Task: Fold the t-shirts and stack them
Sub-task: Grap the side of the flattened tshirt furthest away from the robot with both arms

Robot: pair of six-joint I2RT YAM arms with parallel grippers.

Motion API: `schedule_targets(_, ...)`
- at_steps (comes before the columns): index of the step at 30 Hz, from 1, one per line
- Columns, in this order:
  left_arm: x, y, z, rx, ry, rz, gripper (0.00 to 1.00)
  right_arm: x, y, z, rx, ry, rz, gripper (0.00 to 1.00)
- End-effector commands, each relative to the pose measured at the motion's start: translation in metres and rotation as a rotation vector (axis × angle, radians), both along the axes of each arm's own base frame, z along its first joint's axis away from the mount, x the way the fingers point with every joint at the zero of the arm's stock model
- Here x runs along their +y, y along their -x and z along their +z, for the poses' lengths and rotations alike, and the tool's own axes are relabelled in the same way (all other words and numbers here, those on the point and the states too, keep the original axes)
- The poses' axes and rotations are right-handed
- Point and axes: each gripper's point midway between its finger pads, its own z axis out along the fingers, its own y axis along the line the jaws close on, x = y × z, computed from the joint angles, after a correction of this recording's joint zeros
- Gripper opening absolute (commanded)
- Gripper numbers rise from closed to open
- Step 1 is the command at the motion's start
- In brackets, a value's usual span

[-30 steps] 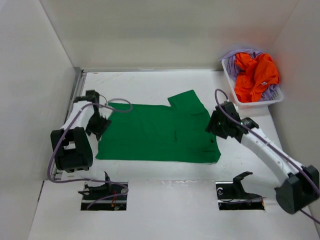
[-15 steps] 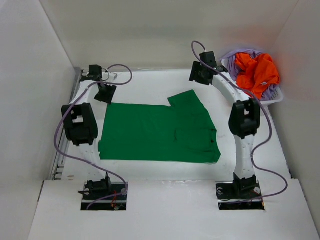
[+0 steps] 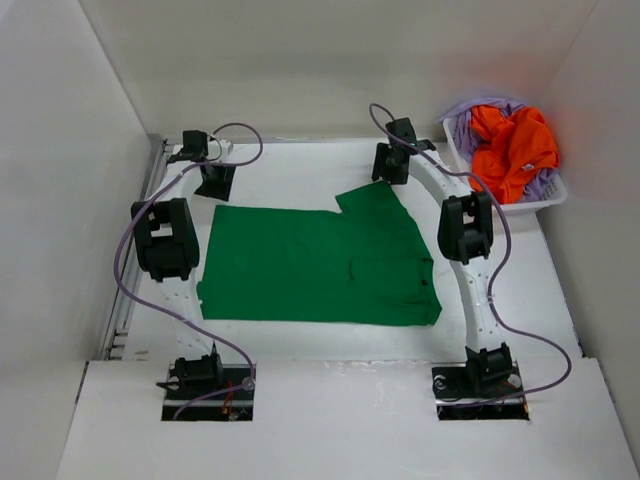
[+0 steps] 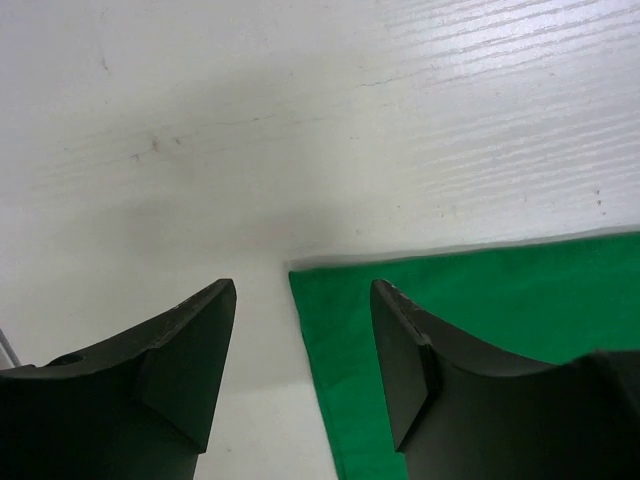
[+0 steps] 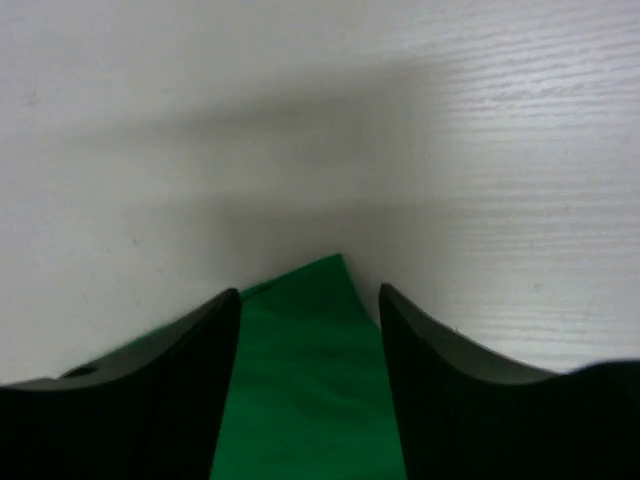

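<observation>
green shirt (image 3: 315, 265) flat, orange shirt (image 3: 510, 150) atop lavender shirt (image 3: 468, 128)

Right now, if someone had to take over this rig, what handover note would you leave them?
Left claw: open, empty, at the far left corner of the green shirt.
Right claw: open, empty, at the shirt's far right tip.
The green shirt lies flat on the table; the orange shirt and lavender shirt are bunched in the basket.
Done: one shirt laid out.
Left: fold it, then fetch, fold and stack the other two.
</observation>
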Motion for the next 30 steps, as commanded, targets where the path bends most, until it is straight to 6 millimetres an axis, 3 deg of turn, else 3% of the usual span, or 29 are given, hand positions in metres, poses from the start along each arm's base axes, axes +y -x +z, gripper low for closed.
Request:
schedule_targets(1, -0.001, -0.018, 0.006, -0.050, 0.046, 0.027, 0.56, 0.014, 0.013, 0.009, 0.020, 0.011, 0.041, 0.59)
schedule_targets(3, -0.001, -0.017, -0.001, -0.033, 0.054, 0.026, 0.55, 0.016, 0.015, 0.010, 0.022, 0.010, 0.046, 0.52)
schedule_targets(4, -0.001, -0.017, -0.005, -0.026, 0.058, 0.027, 0.55, 0.019, 0.017, 0.008, 0.028, 0.005, 0.050, 0.41)
schedule_targets(6, 0.001, -0.016, -0.011, -0.014, 0.064, 0.034, 0.55, 0.020, 0.019, 0.008, 0.033, 0.002, 0.051, 0.31)
schedule_targets(7, 0.000, -0.015, -0.014, -0.005, 0.072, 0.031, 0.55, 0.020, 0.019, 0.008, 0.033, 0.002, 0.051, 0.31)
schedule_targets(8, 0.000, -0.014, -0.016, -0.001, 0.081, 0.030, 0.54, 0.022, 0.020, 0.010, 0.034, -0.001, 0.054, 0.22)
schedule_targets(11, -0.003, -0.008, -0.020, 0.023, 0.117, 0.022, 0.53, 0.025, 0.025, 0.017, 0.030, -0.004, 0.062, 0.12)
schedule_targets(16, -0.008, 0.006, -0.027, 0.071, 0.166, 0.010, 0.44, 0.023, 0.029, 0.027, 0.020, -0.002, 0.060, 0.04)
schedule_targets(23, -0.022, 0.029, -0.017, 0.113, 0.221, -0.034, 0.05, 0.024, 0.041, 0.054, -0.016, -0.017, 0.062, 0.00)
schedule_targets(25, -0.021, 0.033, -0.003, 0.079, 0.200, -0.052, 0.00, 0.025, 0.053, 0.067, -0.031, -0.031, 0.063, 0.00)
schedule_targets(30, -0.012, 0.047, 0.033, -0.034, 0.090, -0.128, 0.00, 0.013, 0.105, 0.090, -0.079, -0.063, 0.036, 0.00)
